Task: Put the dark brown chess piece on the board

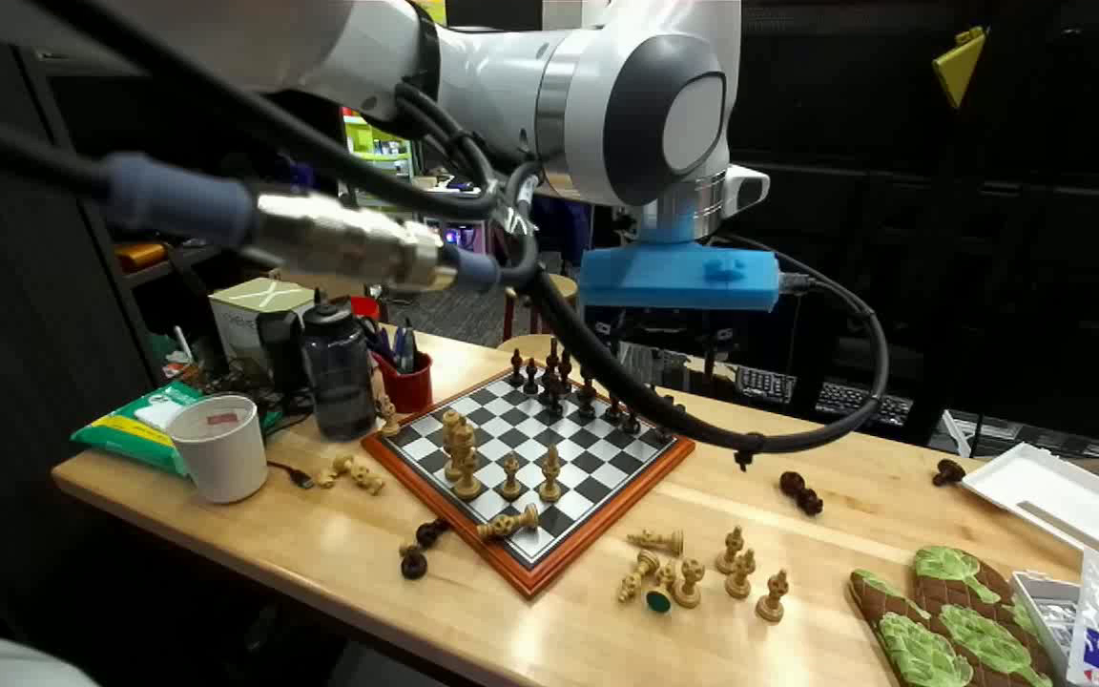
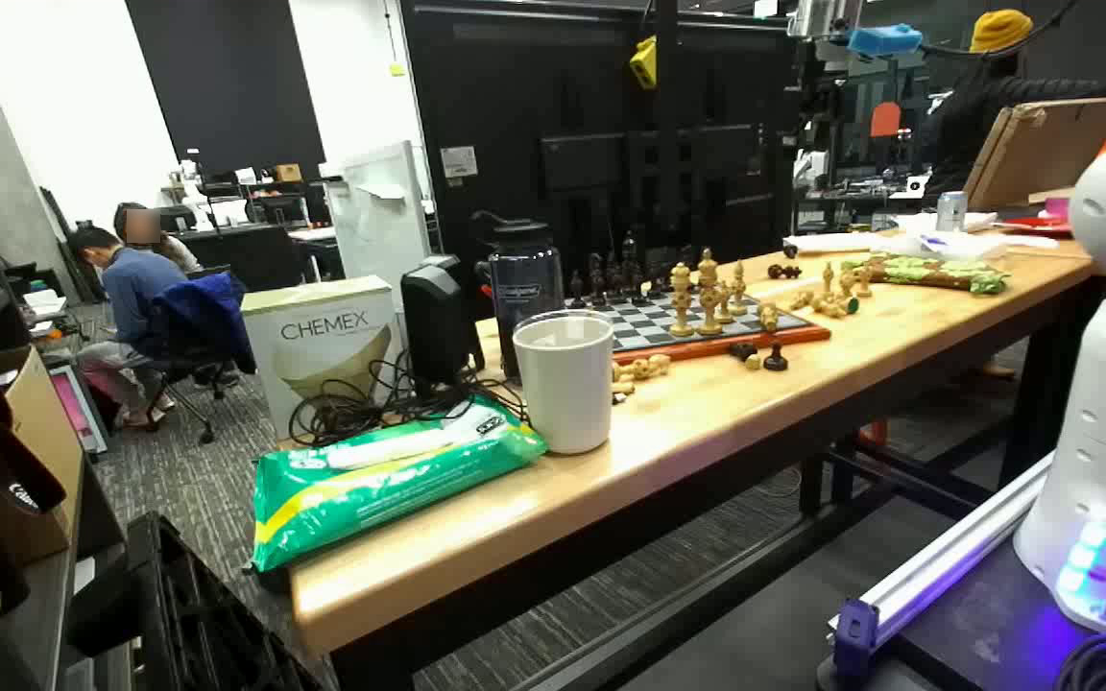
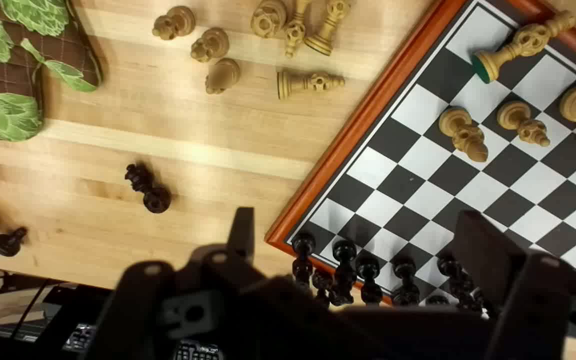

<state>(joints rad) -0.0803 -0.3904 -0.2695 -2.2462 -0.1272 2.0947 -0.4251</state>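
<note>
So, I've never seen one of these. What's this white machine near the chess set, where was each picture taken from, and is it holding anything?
That's a robot arm, ending in a gripper, a kind of two-fingered hand. Two pictures come from cameras standing apart from it; the one looking down past dark fingers comes from a camera on its wrist. The fingers stand open, holding nothing. On the wooden table lies a chessboard bearing light chess pieces and dark ones; more are scattered beside it, including a dark brown one lying on its side. Also there: a white cup, water bottle and red pen cup.
</note>
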